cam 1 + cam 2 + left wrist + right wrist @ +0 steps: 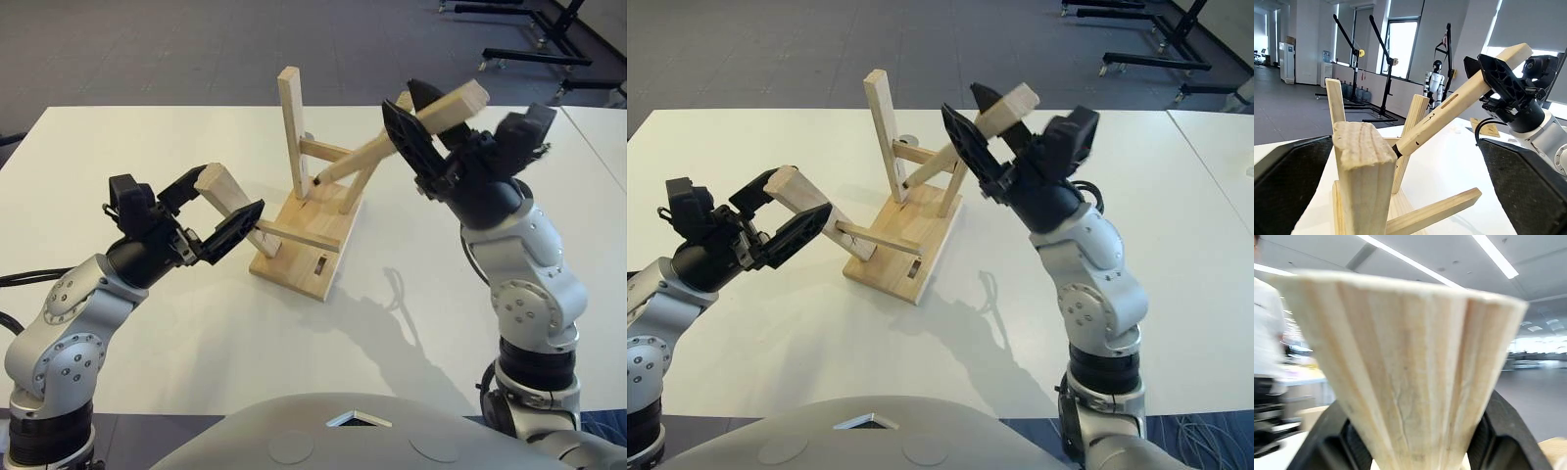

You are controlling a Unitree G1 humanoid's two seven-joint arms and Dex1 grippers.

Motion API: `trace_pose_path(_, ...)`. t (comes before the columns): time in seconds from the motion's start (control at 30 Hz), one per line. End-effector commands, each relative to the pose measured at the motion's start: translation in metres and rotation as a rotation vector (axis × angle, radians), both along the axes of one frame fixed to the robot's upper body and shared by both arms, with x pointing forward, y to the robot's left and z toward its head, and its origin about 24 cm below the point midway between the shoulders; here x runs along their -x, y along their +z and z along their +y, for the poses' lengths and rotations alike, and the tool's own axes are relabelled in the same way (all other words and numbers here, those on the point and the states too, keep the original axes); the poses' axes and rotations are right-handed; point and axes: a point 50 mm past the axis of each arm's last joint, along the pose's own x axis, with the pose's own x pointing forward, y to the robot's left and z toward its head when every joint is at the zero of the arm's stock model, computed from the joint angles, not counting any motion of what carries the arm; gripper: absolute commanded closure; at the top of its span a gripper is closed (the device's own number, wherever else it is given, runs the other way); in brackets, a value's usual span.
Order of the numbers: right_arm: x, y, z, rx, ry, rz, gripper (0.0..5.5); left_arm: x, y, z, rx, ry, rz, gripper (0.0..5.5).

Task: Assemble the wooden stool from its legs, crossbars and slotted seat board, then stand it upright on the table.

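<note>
Seat board (294,269): one, laid at centre of table (118,147). Legs (292,117): four, of which one is clamped in left claw (217,204), one in right claw (419,119), two are stood on board. Crossbars (299,236): two.

A white bench (196,333) carries everything. Just beside its right edge stands a second white table (600,147), with a narrow gap between the two. Beyond the bench's far edge lies grey carpet floor (176,49), with black wheeled stand bases (534,55) toward the far right. Farther behind the bench, by tall windows (1398,46), stand a humanoid figure (1436,81) and water jugs (1359,95).
</note>
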Motion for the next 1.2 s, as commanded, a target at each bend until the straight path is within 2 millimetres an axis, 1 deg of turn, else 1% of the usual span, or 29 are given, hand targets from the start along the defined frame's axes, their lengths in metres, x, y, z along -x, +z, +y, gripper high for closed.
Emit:
trace_pose_path(0.03, 0.008, -0.006, -0.015, 0.039, 0.121, 0.000, 3.46, 0.002, 0.000, 0.000, -0.003, 0.020, 0.000, 0.10)
trace_pose_path(0.1, 0.008, -0.008, -0.021, 0.103, 0.111, -0.026, 3.46, 0.003, -0.001, 0.001, -0.003, 0.025, 0.002, 0.10)
trace_pose_path(0.17, 0.012, -0.013, -0.023, 0.176, 0.120, -0.048, 3.46, 0.004, -0.002, 0.001, -0.003, 0.032, 0.003, 0.10)
trace_pose_path(0.27, 0.015, -0.016, -0.026, 0.235, 0.134, -0.066, 3.46, 0.008, -0.004, 0.002, 0.000, 0.052, 0.005, 0.10)
trace_pose_path(0.4, 0.025, -0.025, -0.028, 0.298, 0.202, -0.040, 3.46, 0.010, -0.006, 0.001, 0.002, 0.066, 0.007, 0.10)
trace_pose_path(0.53, 0.036, -0.038, -0.023, 0.299, 0.256, 0.017, 3.46, 0.009, -0.007, 0.001, 0.001, 0.063, 0.007, 0.10)
trace_pose_path(0.67, 0.042, -0.043, -0.010, 0.274, 0.276, 0.034, 3.46, 0.007, -0.008, 0.001, -0.006, 0.060, 0.007, 0.10)
trace_pose_path(0.8, 0.041, -0.039, -0.002, 0.262, 0.264, 0.005, 3.46, 0.006, -0.008, 0.000, -0.004, 0.051, 0.007, 0.10)
trace_pose_path(0.93, 0.037, -0.040, 0.002, 0.266, 0.247, -0.003, 3.46, 0.004, -0.008, -0.003, 0.003, 0.037, 0.011, 0.10)
trace_pose_path(1.1, 0.036, -0.042, 0.005, 0.289, 0.229, -0.004, 3.46, 0.002, -0.008, -0.005, 0.003, 0.020, 0.011, 0.10)
trace_pose_path(1.2, 0.034, -0.049, 0.000, 0.317, 0.224, 0.011, 3.46, 0.002, -0.008, -0.006, 0.001, 0.018, 0.009, 0.10)
